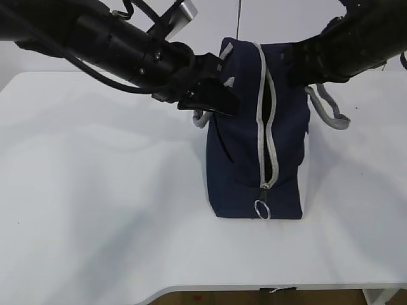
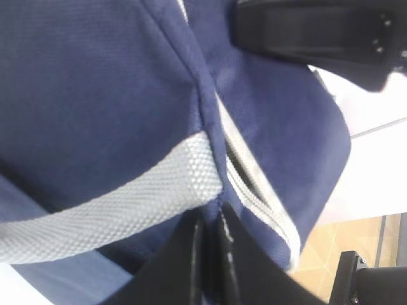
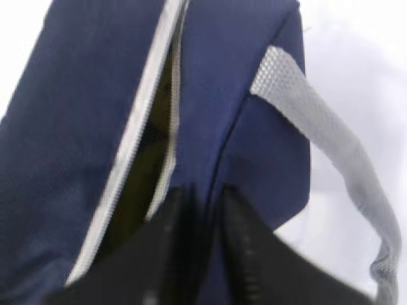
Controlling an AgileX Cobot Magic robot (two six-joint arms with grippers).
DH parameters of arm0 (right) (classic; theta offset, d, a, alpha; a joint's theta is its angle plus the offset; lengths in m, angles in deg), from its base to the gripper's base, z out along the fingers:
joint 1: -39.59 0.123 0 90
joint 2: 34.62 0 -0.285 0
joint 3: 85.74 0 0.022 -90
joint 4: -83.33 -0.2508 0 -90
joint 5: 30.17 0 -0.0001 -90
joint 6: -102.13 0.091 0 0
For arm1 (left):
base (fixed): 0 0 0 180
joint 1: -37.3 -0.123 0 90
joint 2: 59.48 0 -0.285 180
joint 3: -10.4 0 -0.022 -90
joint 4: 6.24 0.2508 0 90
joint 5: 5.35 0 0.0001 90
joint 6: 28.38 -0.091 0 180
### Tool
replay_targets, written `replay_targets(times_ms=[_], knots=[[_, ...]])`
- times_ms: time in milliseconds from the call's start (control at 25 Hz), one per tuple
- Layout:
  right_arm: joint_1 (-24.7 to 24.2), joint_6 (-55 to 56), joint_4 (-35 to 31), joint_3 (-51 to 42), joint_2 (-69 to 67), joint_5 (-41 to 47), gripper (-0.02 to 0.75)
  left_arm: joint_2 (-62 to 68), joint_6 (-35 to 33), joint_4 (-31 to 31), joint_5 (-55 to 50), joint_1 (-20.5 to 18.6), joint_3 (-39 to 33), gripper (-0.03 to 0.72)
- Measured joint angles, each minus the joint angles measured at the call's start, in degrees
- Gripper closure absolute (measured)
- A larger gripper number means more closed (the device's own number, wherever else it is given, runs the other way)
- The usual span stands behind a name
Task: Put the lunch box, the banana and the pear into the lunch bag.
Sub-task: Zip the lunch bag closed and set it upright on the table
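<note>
Nearest you, the grey ring pull hangs at the foot of the zipper, which gapes along the top and down the facing end of the lunch bag. Start from the fingers: the left gripper has its black fingertips pressed together on a fold of navy fabric just under the near webbing handle, at the bag's upper left edge. The right gripper meets the cloth beside the zipper on the opposite flank; its jaws show only a narrow gap with fabric between them, and you cannot tell whether they are pinching or letting go. Judge the bag as light, soft and floppy: it will stay upright with its mouth open when only the left side is held, so take it by the fabric rim close to the zipper tape or by the stiffer webbing, not by the smooth panels. Outward from the fingers, both arms come in from the rear corners of the white table, sloping down to the bag's top, left arm long and nearly level, right arm bent more steeply. The bag stands upright right of the table's centre, well back from its front edge. Lunch box, banana and pear are nowhere on the table; something yellowish shows dimly through the slot, too dark to name.
</note>
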Motion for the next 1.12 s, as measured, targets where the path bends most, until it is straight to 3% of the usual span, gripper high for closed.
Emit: replay_targets(times_ms=[120, 240, 760, 1120], knots=[[0.0, -0.5, -1.03, 0.0, 0.02, -0.55, 0.416, 0.0, 0.1, 0.0, 0.0, 0.0, 0.0, 0.692], [0.0, -0.61, -1.54, 0.0, 0.93, 0.61, 0.318, 0.0, 0.1, 0.0, 0.0, 0.0, 0.0, 0.692], [0.0, -2.63, -2.3, -0.52, 15.69, 12.54, 0.297, 0.0, 0.1, 0.17, 0.12, 0.0, 0.0, 0.692], [0.0, -18.2, -14.05, -15.47, 30.06, 11.05, 0.297, 0.0, 0.1, 0.26, 0.2, 0.0, 0.0, 0.692]])
